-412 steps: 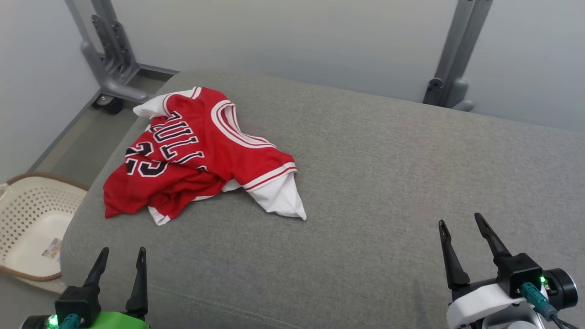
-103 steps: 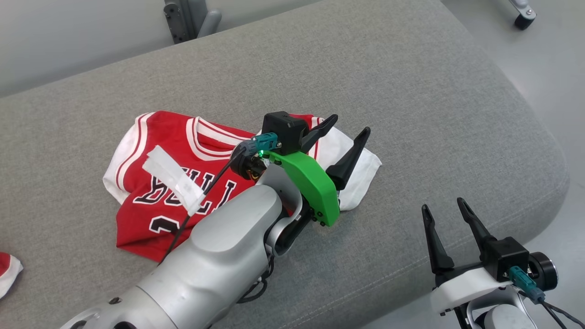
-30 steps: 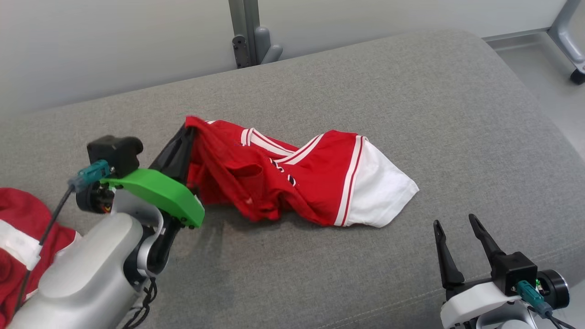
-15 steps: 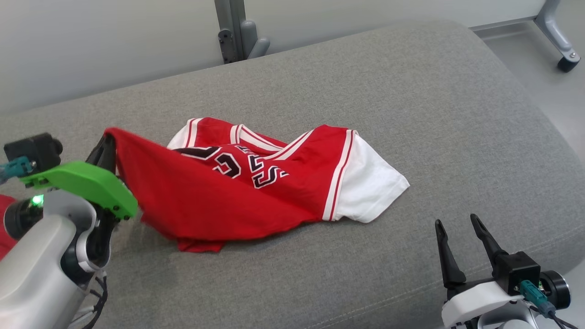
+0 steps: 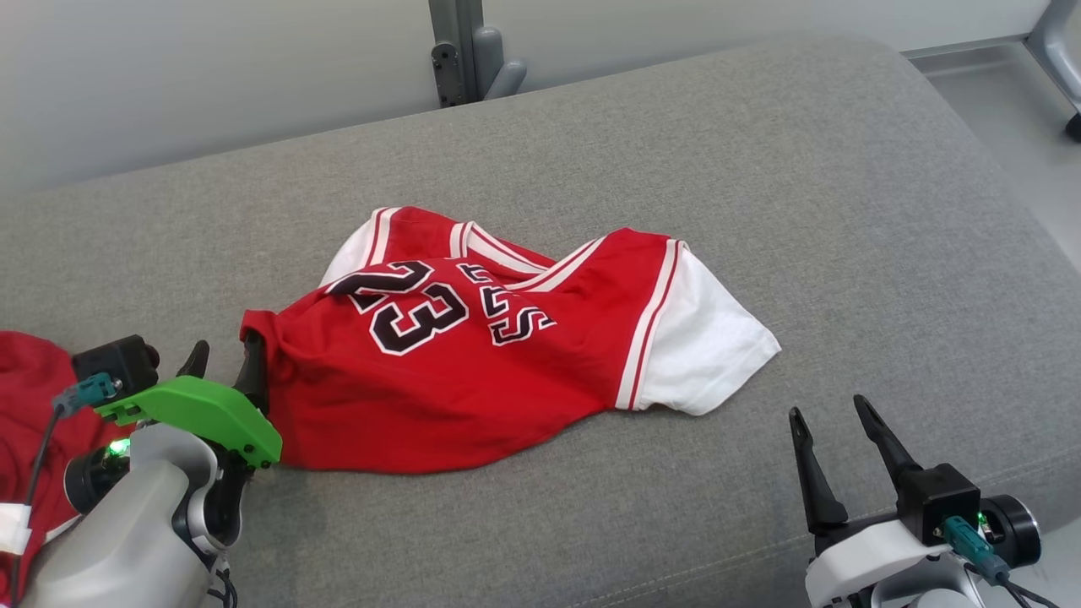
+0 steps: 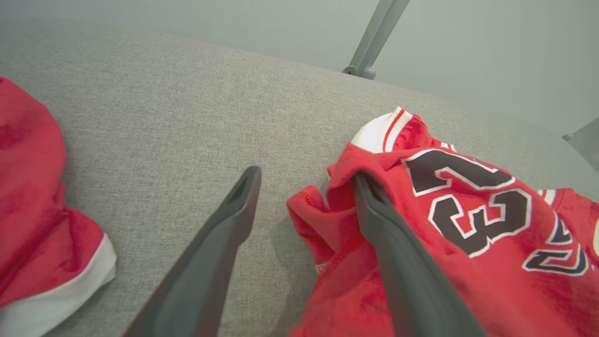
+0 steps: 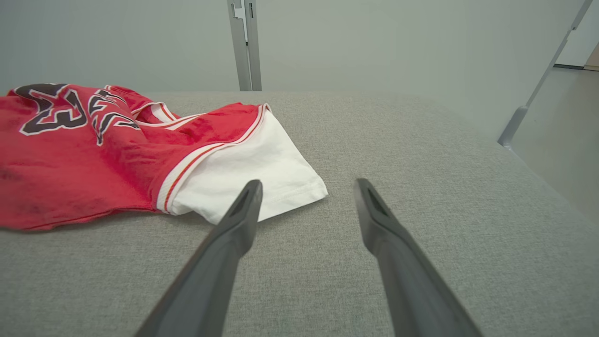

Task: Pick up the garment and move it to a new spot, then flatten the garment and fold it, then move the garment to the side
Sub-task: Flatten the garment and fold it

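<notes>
One jersey (image 5: 439,380) corner, perhaps against the left claw (image 5: 226,344)

You'll read "23", black w/ white outline, on the red-and-white fabric jersey (image 5: 439,405); adj. lettering (image 5: 509,312) creased, illegible.

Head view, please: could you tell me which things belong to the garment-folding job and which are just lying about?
Job in hand: red jersey, crumpled on the grey cushion; left gripper, open at its edge; right gripper, open, apart from it.
Lying about: second red-and-white garment at the left edge; grey metal post behind the cushion.
</notes>
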`<state>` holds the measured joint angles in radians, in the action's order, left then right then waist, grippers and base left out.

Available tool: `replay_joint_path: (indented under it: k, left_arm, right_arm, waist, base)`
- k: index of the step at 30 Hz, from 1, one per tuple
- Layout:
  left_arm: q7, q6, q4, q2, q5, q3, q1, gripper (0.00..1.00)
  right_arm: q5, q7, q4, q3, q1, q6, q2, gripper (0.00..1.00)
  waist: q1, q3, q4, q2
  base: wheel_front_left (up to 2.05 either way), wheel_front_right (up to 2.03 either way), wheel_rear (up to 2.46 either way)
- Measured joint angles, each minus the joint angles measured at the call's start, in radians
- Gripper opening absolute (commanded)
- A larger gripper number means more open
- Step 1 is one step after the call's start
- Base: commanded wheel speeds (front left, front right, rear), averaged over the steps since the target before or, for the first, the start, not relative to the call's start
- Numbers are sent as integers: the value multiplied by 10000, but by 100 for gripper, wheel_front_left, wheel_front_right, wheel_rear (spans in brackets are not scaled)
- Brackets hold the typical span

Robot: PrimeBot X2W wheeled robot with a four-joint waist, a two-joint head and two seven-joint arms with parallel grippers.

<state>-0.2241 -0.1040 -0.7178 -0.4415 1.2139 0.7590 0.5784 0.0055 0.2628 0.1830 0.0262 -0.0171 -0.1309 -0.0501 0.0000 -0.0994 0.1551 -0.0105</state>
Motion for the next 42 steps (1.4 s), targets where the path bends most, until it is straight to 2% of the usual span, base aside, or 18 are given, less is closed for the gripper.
replay_joint_path:
  k: [5, 13, 18, 23, 25, 32, 33, 35, 42]
  left_arm:
    - [-245, 245, 67, 65, -217, -69, -368, 100]
    - [-370, 165, 1043, 12, -387, -495, -1783, 100]
    - [-370, 652, 1505, 69, -430, -305, -2525, 100]
    - [-253, 757, 1020, 109, -472, -186, -2501, 100]
    - [-226, 1055, 665, 240, -476, -136, -2355, 100]
    - [-40, 1595, -180, 382, -464, -115, -1714, 100]
    - [46, 1697, -272, 391, -477, -44, -1673, 71]
    - [71, 1852, -366, 431, -477, -4, -1612, 0]
    - [-240, 2098, 211, 543, -508, -263, -1588, 0]
  right_arm:
    - [6, 0, -25, -115, -146, 0, 0, 100]
    - [13, 0, -15, -140, -288, -2, 0, 100]
    - [4, 0, -38, -132, -287, 0, -2, 100]
    - [-8, 0, -46, -84, -223, 0, -2, 100]
    - [-21, 0, -46, -50, -170, 0, 2, 100]
    - [-67, 0, -88, -121, -124, 0, 0, 100]
    - [-67, 0, -88, -134, -124, 0, -2, 100]
    - [-65, 0, -88, -138, -120, 0, 0, 100]
    - [-58, 0, -104, -314, -212, 0, -4, 100]
  waist:
    - [0, 42, -167, 0]
    - [0, 176, -370, 0]
    - [0, 144, -372, 0]
    - [0, 3, -321, 0]
    - [0, -60, -223, 0]
    - [0, -268, -22, 0]
    - [0, -290, 7, 0]
    - [0, -329, 58, 0]
    - [0, -277, -18, 0]
  base:
    - [0, 0, 0]
    - [0, 0, 0]
    - [0, 0, 0]
    - [0, 0, 0]
    - [0, 0, 0]
    - [0, 0, 0]
    - [0, 0, 0]
    - [0, 0, 0]
    - [0, 0, 0]
